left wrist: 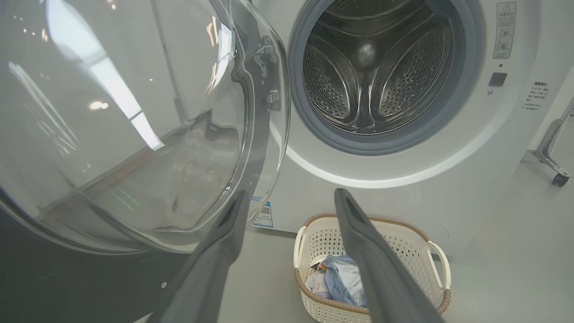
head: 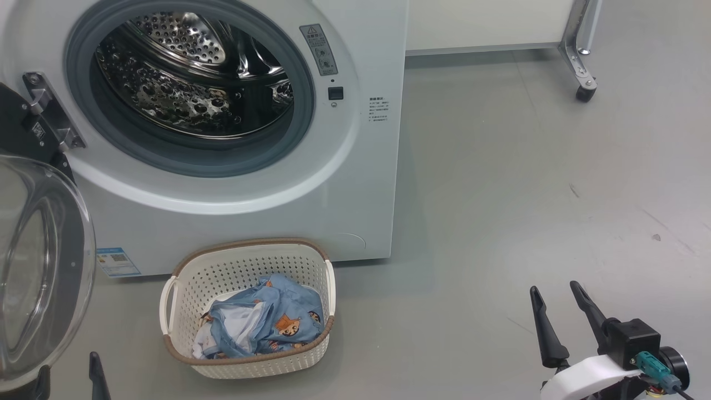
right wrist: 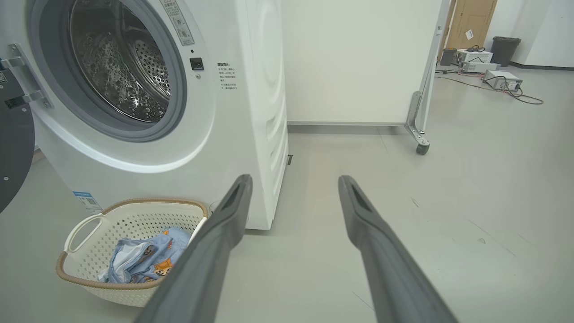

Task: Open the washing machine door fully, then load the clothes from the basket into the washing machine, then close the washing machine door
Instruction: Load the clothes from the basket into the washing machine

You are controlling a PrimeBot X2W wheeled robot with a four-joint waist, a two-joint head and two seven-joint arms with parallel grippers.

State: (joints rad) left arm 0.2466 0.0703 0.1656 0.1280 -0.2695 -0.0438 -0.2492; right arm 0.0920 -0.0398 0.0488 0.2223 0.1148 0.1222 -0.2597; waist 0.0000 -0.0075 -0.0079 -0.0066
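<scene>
With the black-rimmed glass door (head: 33, 266) swung clear left of the white front-loading washing machine (head: 233, 222), exposing its steel drum (head: 183, 83), left gripper (left wrist: 291, 193) and right gripper (head: 554, 288) stood spread and empty for pickup, while blue printed clothes (head: 266, 325) lay in the cream perforated basket (head: 250, 244) before it.

Bright, even, cool light fills all three views, and the washing machine (head: 355, 166) casts only a faint, soft-edged shadow on the floor (head: 527, 194) just to its right. Overhead lights glare as white streaks on the glass of the washing machine door (left wrist: 134, 125), and small highlights glint on the drum (head: 183, 83) inside the washing machine. Both wrist views bow the washing machine's straight edges.
</scene>
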